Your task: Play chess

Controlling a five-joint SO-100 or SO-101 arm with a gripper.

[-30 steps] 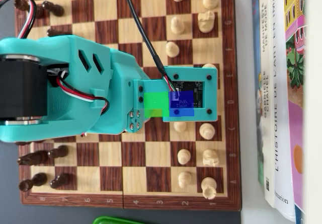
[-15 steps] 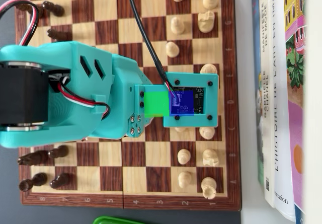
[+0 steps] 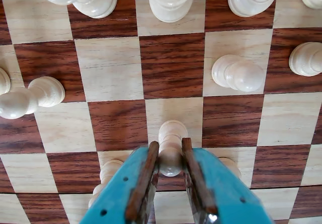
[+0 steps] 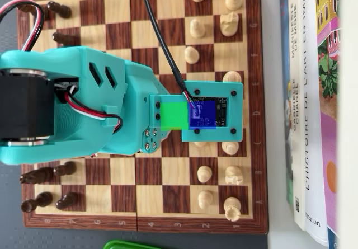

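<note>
Wrist view: the pincer [image 3: 171, 156] is pressed together on a white pawn [image 3: 171, 146], one brown-padded finger [image 3: 146, 176] against each flank of the piece. The pawn stands upright, so its long axis runs vertically between the fingers; its base lies just ahead of the fingertips and its round head sits lower in the frame, between the brown finger pads. It appears over the boundary between a light square and the dark square below it, and whether its base touches the chessboard [image 3: 173, 65] cannot be told.

The relation on which the coming move turns is forward of the pincer: the light square directly ahead and the dark square beyond it are both free, while a second white pawn [image 3: 237, 73] stands one file to the right and further white pieces [image 3: 171, 0] line the top edge of the view. A straight carry forward therefore looks unobstructed; a drift to the right would risk that neighbouring pawn.

Overhead view: the teal arm [image 4: 84, 106] reaches across the middle of the chessboard from its left edge and hides the held pawn. Dark pieces [image 4: 47, 173] stand along the left edge, and books [image 4: 313, 109] lie on the bench beside the right edge.
</note>
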